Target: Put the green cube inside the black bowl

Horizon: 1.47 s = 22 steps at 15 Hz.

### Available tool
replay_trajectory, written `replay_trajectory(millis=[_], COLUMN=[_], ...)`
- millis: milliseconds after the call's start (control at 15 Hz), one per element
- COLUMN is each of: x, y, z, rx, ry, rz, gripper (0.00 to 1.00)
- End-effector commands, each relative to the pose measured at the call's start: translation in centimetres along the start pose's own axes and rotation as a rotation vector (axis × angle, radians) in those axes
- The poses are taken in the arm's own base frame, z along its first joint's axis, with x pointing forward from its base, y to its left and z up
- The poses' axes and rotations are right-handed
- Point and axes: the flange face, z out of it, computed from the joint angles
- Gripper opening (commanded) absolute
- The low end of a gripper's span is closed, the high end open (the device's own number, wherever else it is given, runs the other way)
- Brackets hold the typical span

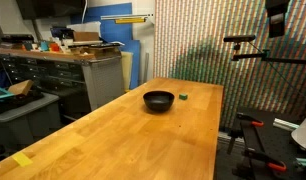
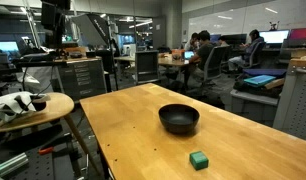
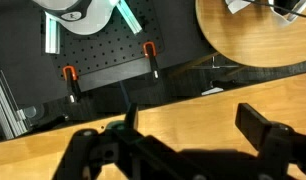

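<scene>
Green cube [image 2: 199,159]: one small dark green block, resting flat on the wooden table [image 2: 133,130], outside the bowl, near it but clearly apart; in an exterior view [image 1: 183,96] it sits just to the side of the bowl, toward the far end of the tabletop; black bowl [image 2: 179,118]: round, glossy, shallow, upright near the middle of the table's width, seen in both exterior views; its interior shows dark and holds nothing visible; gripper [image 3: 189,115]: seen best in the wrist view, two dark fingers [image 3: 255,124] spread wide with bare tabletop between them, holding nothing, poised over the table's edge and well apart from cube and bowl, neither of which appears in that view; table surface: pale wood planks, with a small yellow tape mark [image 1: 23,160] near one corner; beside the table: a round wooden stool top [image 2: 33,108] carrying a white object [image 2: 18,102] whose kind cannot be told; below the table edge in the wrist view: a black perforated board [image 3: 103,55] with two orange-handled clamps [image 3: 149,50]; background: grey drawer cabinets [image 1: 88,78] with clutter on top, and seated people [image 2: 205,50] at desks in an open office area.
</scene>
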Motion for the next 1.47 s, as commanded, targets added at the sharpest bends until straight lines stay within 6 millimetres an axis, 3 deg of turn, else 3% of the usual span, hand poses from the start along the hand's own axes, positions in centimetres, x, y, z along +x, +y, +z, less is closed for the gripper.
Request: replay_trajectory(millis=[0, 600, 1067, 1400], x=[0.0, 0.7, 3.5, 6.6], y=[0.0, 0.9, 5.1, 9.6], z=[-0.1, 0.5, 1.2, 2.4], rx=[0.001, -0.050, -0.062, -0.045], ry=[0.001, 0.037, 0.113, 0.144], rz=[0.000, 0.029, 0.101, 0.188], gripper=[1.00, 1.00, 1.00, 1.00])
